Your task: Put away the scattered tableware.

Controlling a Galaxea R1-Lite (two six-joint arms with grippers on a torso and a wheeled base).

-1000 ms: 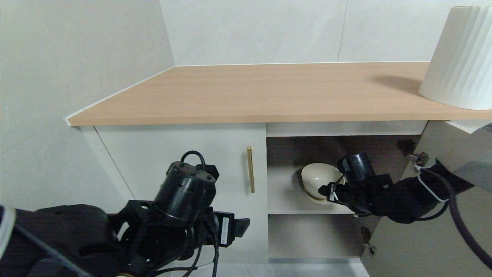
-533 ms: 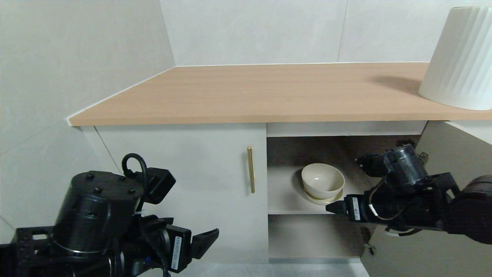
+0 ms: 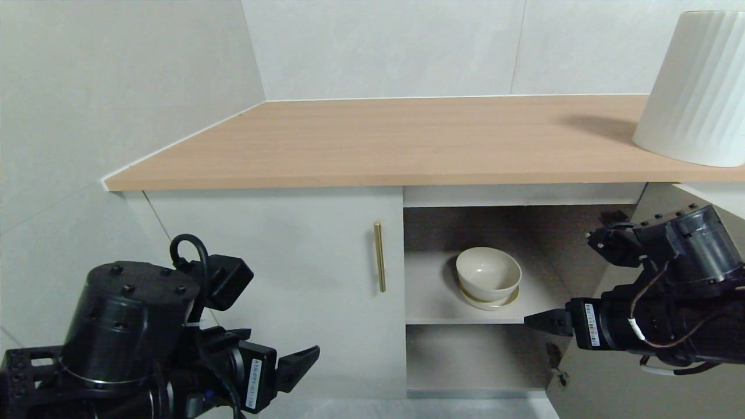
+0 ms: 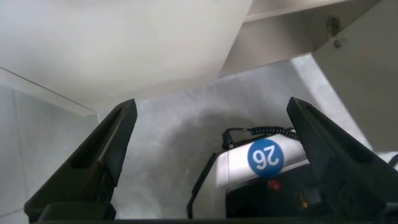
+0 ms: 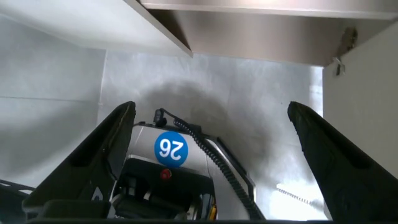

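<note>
Item: bowl [image 3: 488,273], upright on its plate [image 3: 490,302] on the upper cabinet shelf [image 3: 430,291], apparently stored for good; my left gripper [image 4: 211,112] and right gripper [image 5: 211,112] hang outside, fingers spread, gripping nothing.

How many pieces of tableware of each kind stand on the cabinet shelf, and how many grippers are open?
bowl: 1
small plate under the bowl: 1
open grippers: 2, the left gripper and the right gripper
Total: 4
</note>
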